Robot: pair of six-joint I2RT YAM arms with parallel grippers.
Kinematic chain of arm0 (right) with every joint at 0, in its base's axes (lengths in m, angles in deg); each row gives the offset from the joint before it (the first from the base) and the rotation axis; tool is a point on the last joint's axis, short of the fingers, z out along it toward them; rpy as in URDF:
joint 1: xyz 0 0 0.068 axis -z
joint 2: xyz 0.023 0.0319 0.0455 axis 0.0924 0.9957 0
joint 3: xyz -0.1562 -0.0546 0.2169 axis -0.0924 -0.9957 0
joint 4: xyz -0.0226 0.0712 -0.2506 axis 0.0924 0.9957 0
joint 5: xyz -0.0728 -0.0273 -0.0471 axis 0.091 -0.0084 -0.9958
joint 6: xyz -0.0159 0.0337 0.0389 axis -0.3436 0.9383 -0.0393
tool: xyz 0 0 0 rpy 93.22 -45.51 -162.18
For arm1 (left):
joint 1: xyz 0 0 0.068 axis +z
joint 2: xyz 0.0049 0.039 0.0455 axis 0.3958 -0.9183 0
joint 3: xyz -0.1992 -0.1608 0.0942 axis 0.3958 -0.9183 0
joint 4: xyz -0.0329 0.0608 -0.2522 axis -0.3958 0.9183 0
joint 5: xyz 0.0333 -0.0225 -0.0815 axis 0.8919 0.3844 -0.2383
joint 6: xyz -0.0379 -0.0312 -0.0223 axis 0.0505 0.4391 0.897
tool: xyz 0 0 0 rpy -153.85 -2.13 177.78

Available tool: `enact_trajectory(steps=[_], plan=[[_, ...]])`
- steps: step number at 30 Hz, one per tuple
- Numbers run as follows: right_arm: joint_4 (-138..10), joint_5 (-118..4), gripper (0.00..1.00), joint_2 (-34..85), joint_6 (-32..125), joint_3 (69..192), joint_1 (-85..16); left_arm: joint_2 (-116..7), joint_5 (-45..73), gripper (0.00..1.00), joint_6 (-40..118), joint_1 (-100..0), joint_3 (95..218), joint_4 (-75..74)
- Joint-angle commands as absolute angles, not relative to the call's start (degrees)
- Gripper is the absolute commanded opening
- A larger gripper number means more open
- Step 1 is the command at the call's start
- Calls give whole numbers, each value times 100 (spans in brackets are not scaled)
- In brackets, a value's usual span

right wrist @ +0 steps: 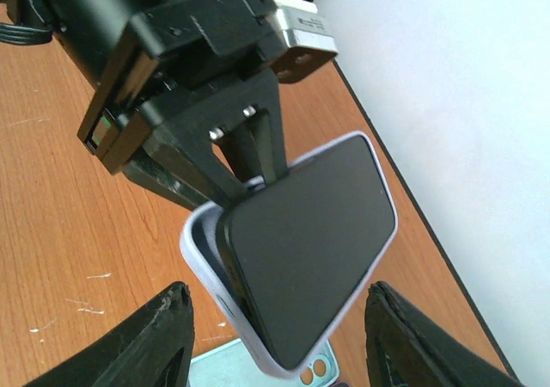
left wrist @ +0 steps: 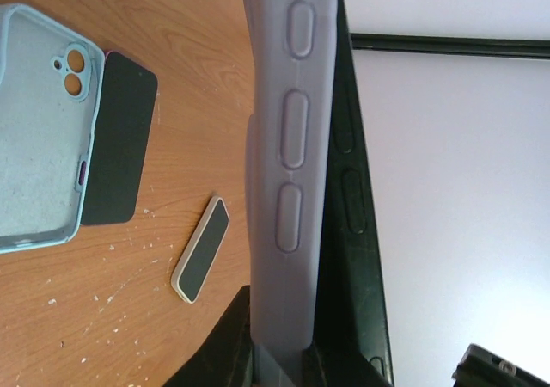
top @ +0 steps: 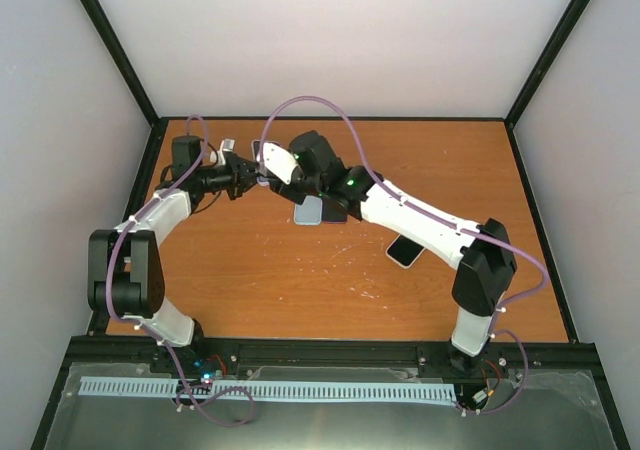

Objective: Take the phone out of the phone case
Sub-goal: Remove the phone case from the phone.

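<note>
Right wrist view. The left gripper (right wrist: 251, 162) is clamped tight on one end of a lavender silicone phone case (right wrist: 199, 245) and holds it in the air above the orange wood-grain table (right wrist: 51, 232). A black glass-fronted phone (right wrist: 309, 241) sits in the case but is part-way out: its near long edge is lifted clear of the case wall, while the far end seems to be seated. The right gripper (right wrist: 277, 305) is about half open, with one finger on each side of the phone, touching neither phone nor case and holding nothing.

Left wrist view. The case is seen edge-on, its moulded side buttons showing, with the dark phone edge just behind it. Flat on the table below lie a pale blue empty case (left wrist: 39, 146), a dark flat slab (left wrist: 120, 138) touching it, and a small cream-rimmed phone (left wrist: 200, 249) a little apart.

Top view. Both arms meet over the far-left part of the table and the held case is off the surface there. The spare items lie toward the middle.

Handling, as a judgement. The phone is rigid, with slick glass and some weight, and it would break if dropped. The case is soft and stretchy and grips at the corners. Take the phone by its bare long edges at the lifted end and peel it away from the clamped end.
</note>
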State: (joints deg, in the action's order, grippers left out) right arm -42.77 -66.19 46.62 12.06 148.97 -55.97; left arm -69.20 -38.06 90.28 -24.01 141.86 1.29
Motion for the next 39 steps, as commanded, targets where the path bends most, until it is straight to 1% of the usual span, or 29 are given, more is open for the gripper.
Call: enact_trajectory(steps=[1, 11, 19, 28, 36, 39], plan=[[-4673, -7155, 53, 4872, 950, 15126, -5838, -6858, -3918, 1, 9369, -2376, 14235, -161], [-4812, -7584, 52, 5426, 707, 15528, -5997, -6788, -3917, 1, 9411, -2376, 14151, -189], [-4716, -7613, 51, 5456, 591, 15439, -5997, -6754, -3943, 1, 9420, -2376, 14129, -215], [-4687, -7868, 43, 5436, 281, 15185, -5988, -6739, -3960, 1, 9411, -2376, 14123, -224], [-4996, -8236, 40, 5469, -86, 15025, -5967, -6681, -3973, 1, 9389, -2376, 14094, -232], [-5346, -8426, 35, 5479, -275, 14941, -5944, -6699, -3977, 1, 9392, -2376, 14094, -240]])
